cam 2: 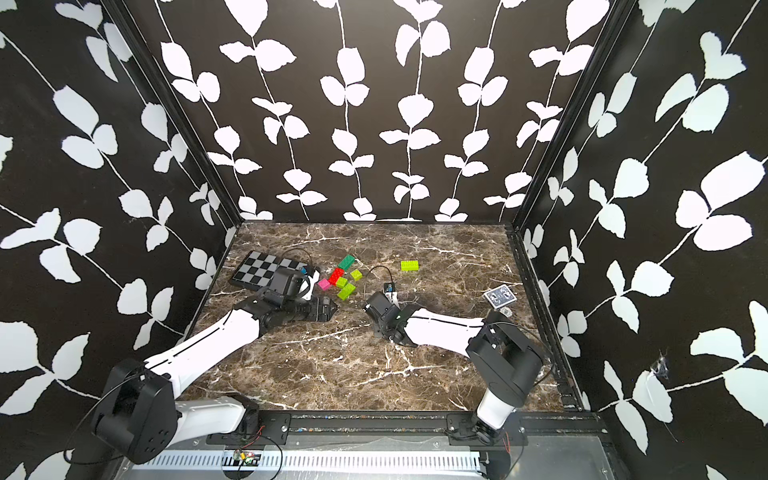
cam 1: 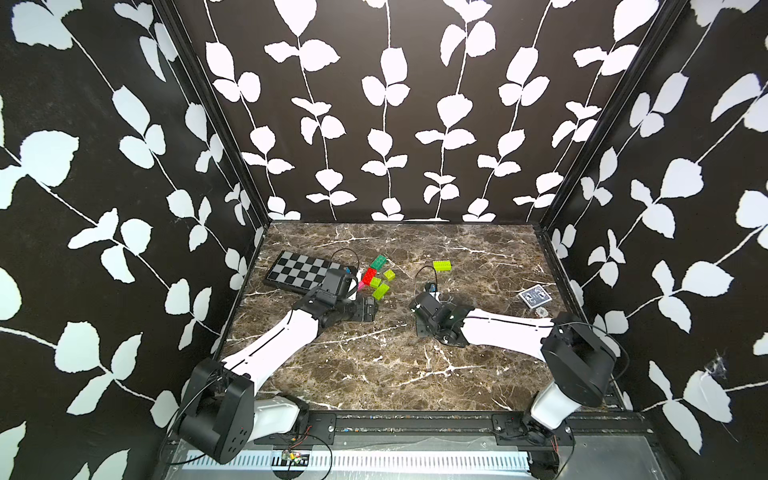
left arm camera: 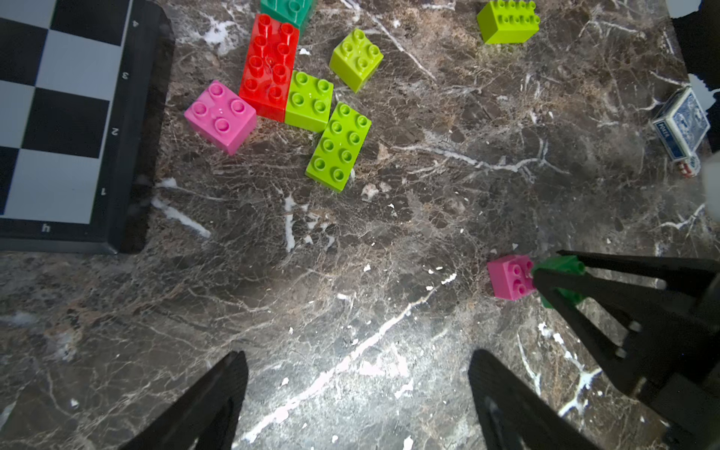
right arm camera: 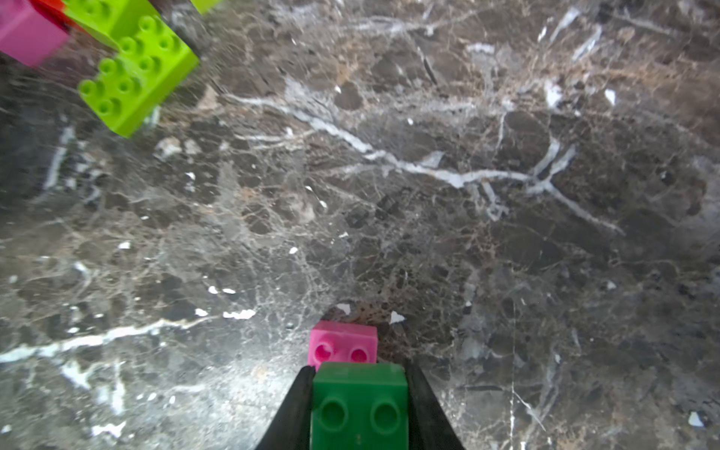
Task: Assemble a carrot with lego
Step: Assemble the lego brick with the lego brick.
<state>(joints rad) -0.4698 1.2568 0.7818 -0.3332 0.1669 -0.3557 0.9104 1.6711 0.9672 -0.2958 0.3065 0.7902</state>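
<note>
Right gripper (right arm camera: 358,374) squeezes the small green plastic brick; the empty, wide-spread left gripper (left arm camera: 356,354) is nearer the loose coloured bricks (left arm camera: 307,101) beside the checkered board (left arm camera: 58,117)

Left claw (left arm camera: 356,354) gapes wide; right claw (right arm camera: 358,368) is clamped tight.

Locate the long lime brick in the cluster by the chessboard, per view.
Top view: long lime brick, the cluster's nearest piece.
Top view: same place.
Left wrist: cluster's edge nearest the camera.
Right wrist: blurred, well beyond the held green brick.
Landmark: loose pink brick near it.
</note>
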